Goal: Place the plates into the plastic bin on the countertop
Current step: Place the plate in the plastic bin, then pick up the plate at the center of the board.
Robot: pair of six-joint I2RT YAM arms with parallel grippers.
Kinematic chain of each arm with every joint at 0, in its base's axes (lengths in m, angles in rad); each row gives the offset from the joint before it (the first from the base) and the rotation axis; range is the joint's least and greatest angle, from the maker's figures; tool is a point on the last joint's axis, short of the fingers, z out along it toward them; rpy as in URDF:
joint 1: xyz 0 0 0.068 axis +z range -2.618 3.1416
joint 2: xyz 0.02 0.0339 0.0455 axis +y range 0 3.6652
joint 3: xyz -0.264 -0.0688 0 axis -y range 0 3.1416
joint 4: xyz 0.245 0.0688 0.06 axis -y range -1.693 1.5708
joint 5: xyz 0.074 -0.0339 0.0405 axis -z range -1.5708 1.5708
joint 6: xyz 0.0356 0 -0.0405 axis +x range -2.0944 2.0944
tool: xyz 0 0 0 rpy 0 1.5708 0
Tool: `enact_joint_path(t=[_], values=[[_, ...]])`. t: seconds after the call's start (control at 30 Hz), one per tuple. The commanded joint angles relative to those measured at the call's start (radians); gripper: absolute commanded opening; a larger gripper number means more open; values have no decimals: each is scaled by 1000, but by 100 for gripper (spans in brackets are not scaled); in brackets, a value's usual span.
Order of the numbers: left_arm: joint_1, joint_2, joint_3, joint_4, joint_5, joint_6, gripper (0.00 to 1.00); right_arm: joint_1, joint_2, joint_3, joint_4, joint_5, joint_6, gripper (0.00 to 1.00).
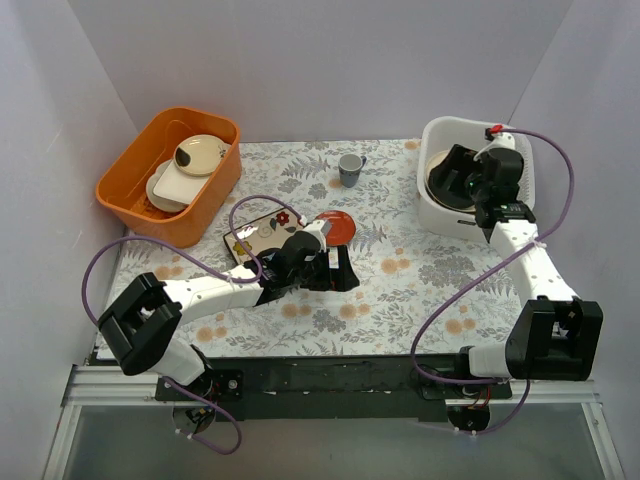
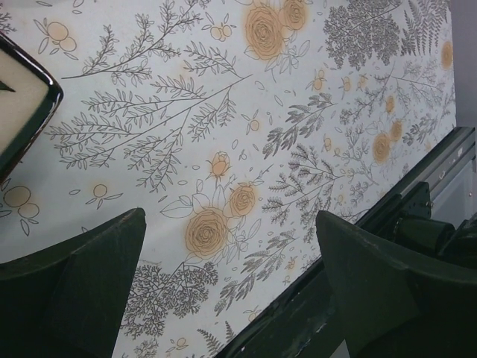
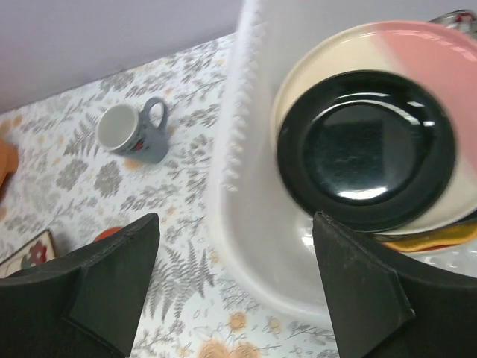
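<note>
Near the middle of the countertop, the left gripper is wide and empty over a free patch, the cream square plate just beside it. At the back right corner, the right gripper, wide too, hangs over the plastic bin's rim; a small black plate lies inside.

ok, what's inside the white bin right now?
In the white bin: a small black plate lying on a pink-and-cream plate, with a yellow plate edge showing beneath. Anything lower in the stack is covered.
</note>
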Motion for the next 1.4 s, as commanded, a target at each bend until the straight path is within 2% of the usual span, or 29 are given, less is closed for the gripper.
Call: enact_joint_path(t=[0.0, 0.33, 0.5, 0.97, 1.37], values=[[-3, -52, 10, -53, -67, -12, 98, 112, -18, 11, -11, -7, -30, 90], [2, -127, -42, -126, -162, -64, 98, 363, 60, 25, 37, 14, -14, 89], [25, -179, -54, -165, -188, -66, 98, 425, 138, 13, 60, 11, 2, 89], [226, -281, -116, -111, 15, -1, 98, 471, 310, -47, 135, -6, 44, 87], [447, -242, -94, -106, 193, 92, 98, 469, 402, -89, 210, -44, 93, 84]])
